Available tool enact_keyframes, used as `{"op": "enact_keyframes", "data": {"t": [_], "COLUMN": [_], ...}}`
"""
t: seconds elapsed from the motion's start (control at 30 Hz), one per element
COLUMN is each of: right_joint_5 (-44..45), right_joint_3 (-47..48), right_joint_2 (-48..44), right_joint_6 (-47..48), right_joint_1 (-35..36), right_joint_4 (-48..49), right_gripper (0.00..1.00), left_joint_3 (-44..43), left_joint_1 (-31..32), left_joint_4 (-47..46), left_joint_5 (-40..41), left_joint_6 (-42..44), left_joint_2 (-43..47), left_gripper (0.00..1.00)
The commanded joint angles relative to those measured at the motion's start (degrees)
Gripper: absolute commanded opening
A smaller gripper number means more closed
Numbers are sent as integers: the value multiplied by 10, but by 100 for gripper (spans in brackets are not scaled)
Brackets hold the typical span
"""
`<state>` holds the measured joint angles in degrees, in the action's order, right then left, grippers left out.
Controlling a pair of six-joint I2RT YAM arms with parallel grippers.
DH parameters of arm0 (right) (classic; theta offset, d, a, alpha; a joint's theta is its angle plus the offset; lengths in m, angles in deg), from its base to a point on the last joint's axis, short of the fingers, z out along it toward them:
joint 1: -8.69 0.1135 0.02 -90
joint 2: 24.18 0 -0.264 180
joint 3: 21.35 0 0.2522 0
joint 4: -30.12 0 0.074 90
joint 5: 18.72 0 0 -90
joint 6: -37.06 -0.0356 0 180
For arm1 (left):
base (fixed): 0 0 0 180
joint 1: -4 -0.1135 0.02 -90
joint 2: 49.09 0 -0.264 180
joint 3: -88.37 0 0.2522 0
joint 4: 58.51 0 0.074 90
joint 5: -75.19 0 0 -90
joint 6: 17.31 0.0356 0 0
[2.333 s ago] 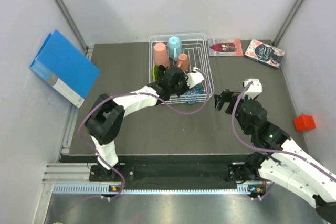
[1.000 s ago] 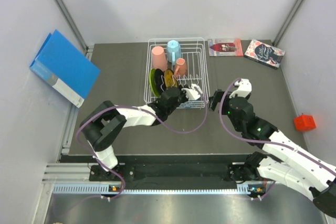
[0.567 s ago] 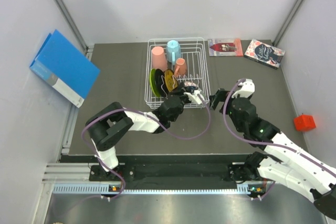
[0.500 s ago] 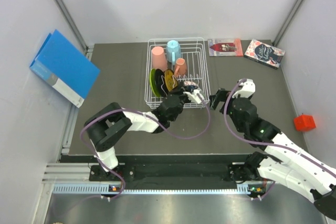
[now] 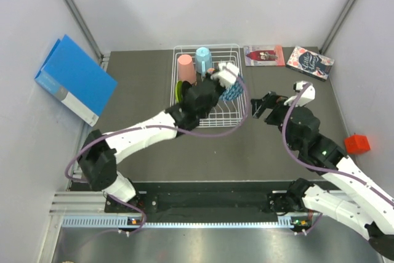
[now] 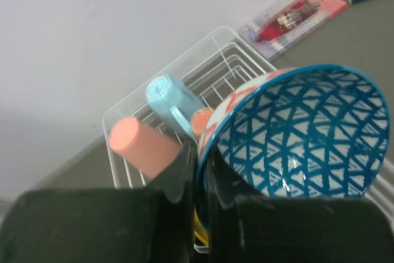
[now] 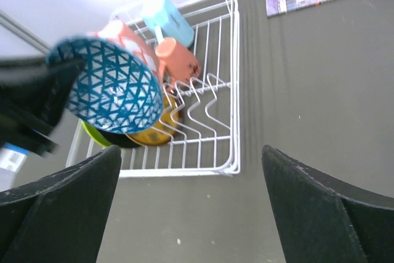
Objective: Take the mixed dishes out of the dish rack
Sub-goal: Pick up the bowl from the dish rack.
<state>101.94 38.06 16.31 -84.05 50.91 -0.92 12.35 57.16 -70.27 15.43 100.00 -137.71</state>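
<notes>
My left gripper (image 5: pixel 220 84) is shut on the rim of the blue patterned bowl (image 5: pixel 231 93) and holds it up over the white wire dish rack (image 5: pixel 178 113). In the left wrist view the jaws (image 6: pixel 202 170) pinch the bowl's rim (image 6: pixel 301 133). In the rack stand a pink cup (image 5: pixel 186 66), a light blue mug (image 5: pixel 204 58) and a salmon cup (image 7: pixel 177 60). The yellow plate (image 7: pixel 157 129), black plate (image 7: pixel 120 141) and lime-green plate (image 7: pixel 92 135) stand under the bowl (image 7: pixel 114 87). My right gripper (image 5: pixel 268 104) is open and empty, right of the rack (image 7: pixel 234 121).
A blue binder (image 5: pixel 75 79) leans at the left wall. Two books (image 5: pixel 263 55) (image 5: pixel 310 63) lie at the back right. A small red object (image 5: pixel 357 144) sits at the right edge. Dark mat shows in front of the rack.
My left gripper has lifted the blue bowl from the rack's front up and back over it. My right gripper has risen a little.
</notes>
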Motion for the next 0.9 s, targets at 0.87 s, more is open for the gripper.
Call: {"op": "enact_keyframes", "data": {"t": [0.87], "right_joint_5": [31], "right_joint_3": [217], "right_joint_2": [125], "right_joint_6": [22], "right_joint_1": [-6], "right_joint_4": [-98], "right_gripper": [83], "left_joint_3": [-389], "left_joint_1": [-16], "left_joint_4": [667], "left_joint_5": [-216], "left_joint_6": [-590], "left_joint_2": [-81], "left_gripper": [0]}}
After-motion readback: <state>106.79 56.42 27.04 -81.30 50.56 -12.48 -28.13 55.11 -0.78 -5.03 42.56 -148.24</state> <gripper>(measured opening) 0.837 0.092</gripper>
